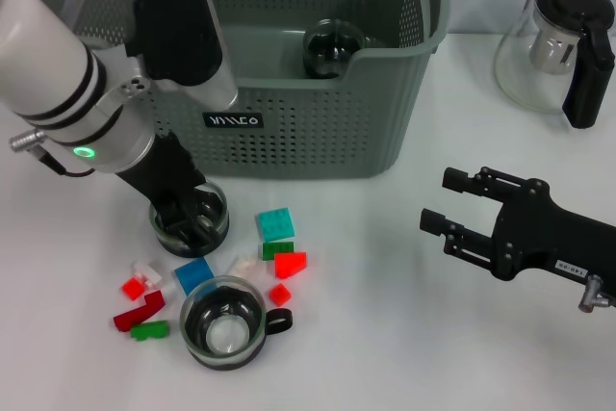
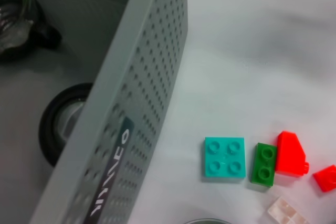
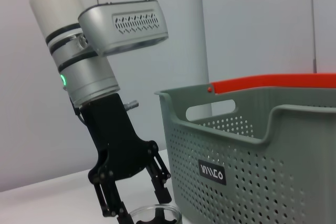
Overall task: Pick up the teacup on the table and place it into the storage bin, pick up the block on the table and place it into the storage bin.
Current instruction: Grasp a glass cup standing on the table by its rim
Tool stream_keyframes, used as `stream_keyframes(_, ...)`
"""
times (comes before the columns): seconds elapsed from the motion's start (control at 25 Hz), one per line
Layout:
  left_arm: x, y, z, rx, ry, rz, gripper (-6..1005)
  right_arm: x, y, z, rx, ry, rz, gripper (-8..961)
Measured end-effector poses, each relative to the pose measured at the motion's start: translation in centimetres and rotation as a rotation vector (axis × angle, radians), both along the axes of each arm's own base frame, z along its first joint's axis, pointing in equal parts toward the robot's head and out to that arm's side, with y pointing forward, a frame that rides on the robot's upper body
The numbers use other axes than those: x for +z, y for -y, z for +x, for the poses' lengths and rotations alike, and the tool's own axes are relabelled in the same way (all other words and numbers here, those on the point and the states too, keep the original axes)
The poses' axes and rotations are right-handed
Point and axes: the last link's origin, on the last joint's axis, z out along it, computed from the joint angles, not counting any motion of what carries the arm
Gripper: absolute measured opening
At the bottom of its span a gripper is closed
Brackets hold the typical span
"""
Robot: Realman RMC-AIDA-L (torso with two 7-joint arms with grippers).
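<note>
A glass teacup (image 1: pixel 214 201) with a black base stands in front of the storage bin (image 1: pixel 318 132). My left gripper (image 1: pixel 189 218) is down over it, fingers spread at its rim. The right wrist view shows that gripper (image 3: pixel 143 206) open above the cup's rim (image 3: pixel 155 215). A second teacup (image 1: pixel 225 322) stands nearer to me, and a third teacup (image 1: pixel 332 48) lies inside the bin. Small blocks lie between the cups: teal (image 1: pixel 275 224), green (image 1: pixel 277 249), red (image 1: pixel 290 264) and blue (image 1: pixel 193 274). My right gripper (image 1: pixel 438 199) hovers open over the table at the right, holding nothing.
A glass teapot (image 1: pixel 556 50) with a black handle stands at the back right. More red, white and green blocks (image 1: pixel 142 307) lie at the front left. The left wrist view shows the bin's front wall (image 2: pixel 131 129) beside the teal block (image 2: pixel 224 157).
</note>
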Motion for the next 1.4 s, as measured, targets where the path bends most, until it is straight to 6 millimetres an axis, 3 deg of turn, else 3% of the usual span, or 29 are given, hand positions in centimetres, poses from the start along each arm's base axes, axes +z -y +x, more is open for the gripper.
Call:
stream_keyframes(0.24,-1.2,-0.1,-0.7,-0.005,-0.038,-0.011,703,0.1,0.0,0.2,-0.016,-0.004,-0.008,646)
stream_keyframes(0.64,-2.4,-0.2,-0.9,-0.016,-0.053,-0.006,662,0.1,0.0,0.3,-0.024,-0.001,-0.007,644)
stream_keyframes(0.88,-2.9,-0.1,-1.2,-0.009,-0.063,-0.018,571,0.1,0.1,0.4,-0.026,-0.002,-0.007,645)
stream_keyframes(1.08,-3.0,-0.1,-1.3,-0.009,-0.074,-0.014,401,0.1,0.1,0.4,-0.029,0.000,-0.006,645)
stream_keyframes(1.4,-3.2,-0.3,-2.0,0.018,-0.084,0.010,407,0.0,0.3,0.6,-0.038,-0.002,-0.010,644)
